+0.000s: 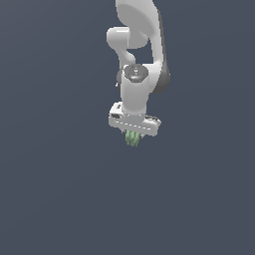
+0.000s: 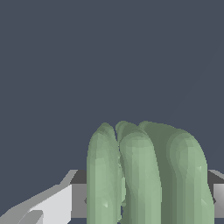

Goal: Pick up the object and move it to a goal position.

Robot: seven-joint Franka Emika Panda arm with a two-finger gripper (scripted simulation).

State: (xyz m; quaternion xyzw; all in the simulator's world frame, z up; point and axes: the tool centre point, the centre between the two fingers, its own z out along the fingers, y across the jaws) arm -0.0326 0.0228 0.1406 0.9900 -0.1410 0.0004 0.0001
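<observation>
Pale green, lumpy bunch of elongated lobes (image 2: 146,175) hung lengthwise beneath the white gripper (image 1: 133,135), clamped between its jaws at frame centre.

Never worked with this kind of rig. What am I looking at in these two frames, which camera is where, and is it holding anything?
These are simulator renders of a single white robot arm against a plain dark grey-blue background. No table edge or other item shows in either picture.

The exterior view comes from a camera off the arm. It shows the arm reaching down, ending in a wide white gripper.

The wrist view comes from a camera mounted on the arm's wrist, so it looks along the gripper at close range.

Between the jaws sits the object: a small pale green bunch of elongated rounded lobes, side by side, much narrower than the gripper. In the wrist view the same object fills the foreground, with white and grey gripper parts on either side of it. The jaws appear closed on it, so it looks held. No goal marker is visible.
</observation>
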